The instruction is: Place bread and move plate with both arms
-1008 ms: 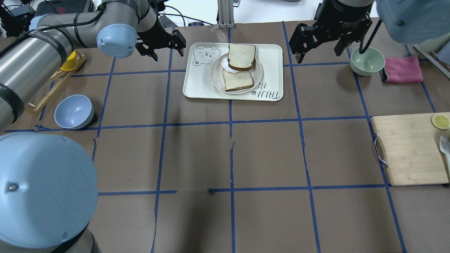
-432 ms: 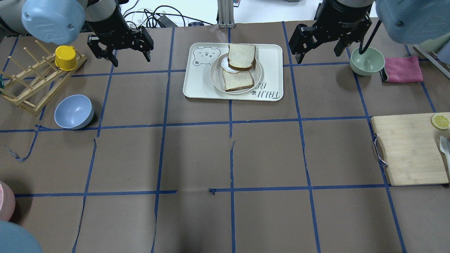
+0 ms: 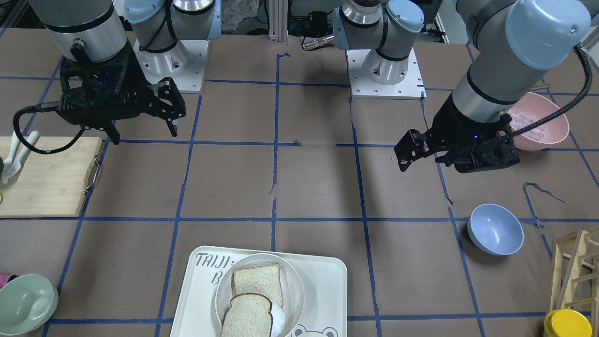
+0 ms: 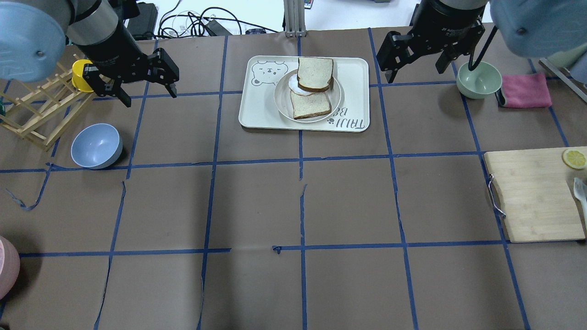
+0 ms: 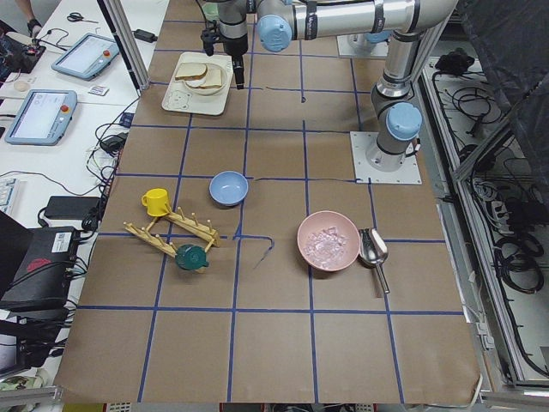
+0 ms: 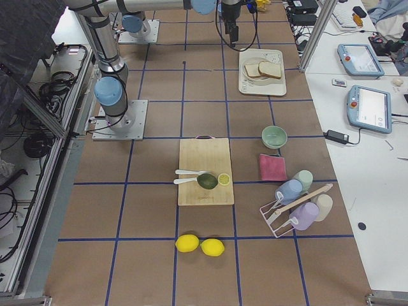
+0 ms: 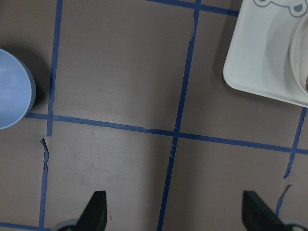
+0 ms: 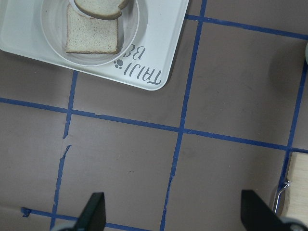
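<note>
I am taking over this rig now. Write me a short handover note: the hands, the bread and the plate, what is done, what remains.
Left hand: open, empty, above bare table to the left of the tray.
Right hand: open, empty, above the table between the tray and the green bowl.
Bread: lies on the plate, overlapping the paler slice.
Plate: sits on the tray; neither hand touches it.
Done: the bread placement, it seems.
Left: grip the plate with both hands and move it.
</note>
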